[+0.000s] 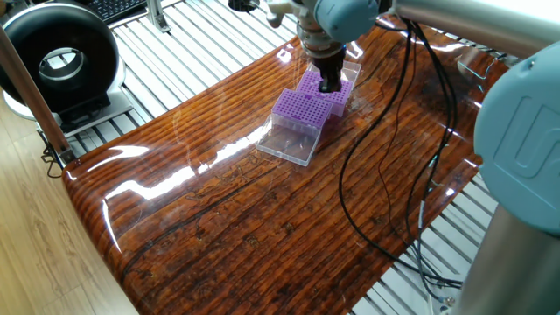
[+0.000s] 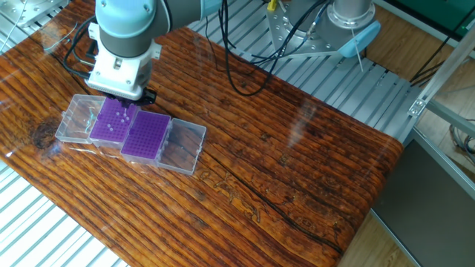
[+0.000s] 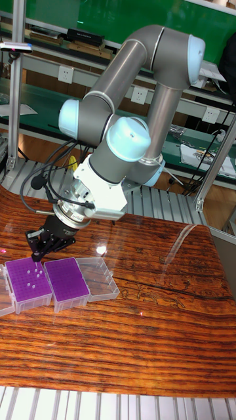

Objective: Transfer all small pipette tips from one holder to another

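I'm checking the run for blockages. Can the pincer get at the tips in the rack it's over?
Probably yes: the pincer hangs just above the rack with tips, whose clear lid lies folded open, leaving the top uncovered.

2 purple racks, each w/ 1 clear open lid; approx. 8 pale tips in one rack; 1 arm.

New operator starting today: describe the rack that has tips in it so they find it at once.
On the wooden table, two purple racks sit side by side in clear boxes. Take the rack under the gripper: the tip-holding rack shows pale dots, whereas the neighbouring rack looks uniformly purple.
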`<state>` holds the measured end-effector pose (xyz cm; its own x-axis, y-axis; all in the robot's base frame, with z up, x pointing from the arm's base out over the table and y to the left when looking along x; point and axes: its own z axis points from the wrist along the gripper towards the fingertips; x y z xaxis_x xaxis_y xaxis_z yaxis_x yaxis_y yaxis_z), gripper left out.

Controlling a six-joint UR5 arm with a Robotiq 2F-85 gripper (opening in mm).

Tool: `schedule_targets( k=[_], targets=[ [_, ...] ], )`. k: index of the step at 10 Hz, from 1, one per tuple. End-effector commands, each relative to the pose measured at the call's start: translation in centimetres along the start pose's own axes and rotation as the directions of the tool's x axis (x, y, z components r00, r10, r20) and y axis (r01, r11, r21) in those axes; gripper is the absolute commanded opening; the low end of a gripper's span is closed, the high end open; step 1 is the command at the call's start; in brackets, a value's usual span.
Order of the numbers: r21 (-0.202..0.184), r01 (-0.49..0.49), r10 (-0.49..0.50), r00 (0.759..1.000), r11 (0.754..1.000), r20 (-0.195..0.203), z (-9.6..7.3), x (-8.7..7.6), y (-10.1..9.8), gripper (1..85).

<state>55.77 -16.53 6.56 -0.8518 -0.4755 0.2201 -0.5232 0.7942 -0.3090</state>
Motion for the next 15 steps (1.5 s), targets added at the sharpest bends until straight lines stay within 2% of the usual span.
schedule_targets(
  k=[1,4,7,13,15],
  targets=[
    [-0.014,0.024,-0.024,0.999,1.000,-0.040,0.4,0.9,-0.1,1.3],
    [-0.017,0.049,-0.050,0.995,0.999,-0.085,0.6,1.6,-0.2,1.3],
    [-0.038,0.044,-0.048,0.995,0.998,-0.087,0.9,1.3,0.2,1.3],
    [-0.018,0.031,-0.033,0.990,0.999,-0.135,0.2,1.5,0.4,1.3],
    [-0.032,0.021,-0.025,0.991,0.999,-0.131,-0.2,1.4,0.9,1.3]
  ],
)
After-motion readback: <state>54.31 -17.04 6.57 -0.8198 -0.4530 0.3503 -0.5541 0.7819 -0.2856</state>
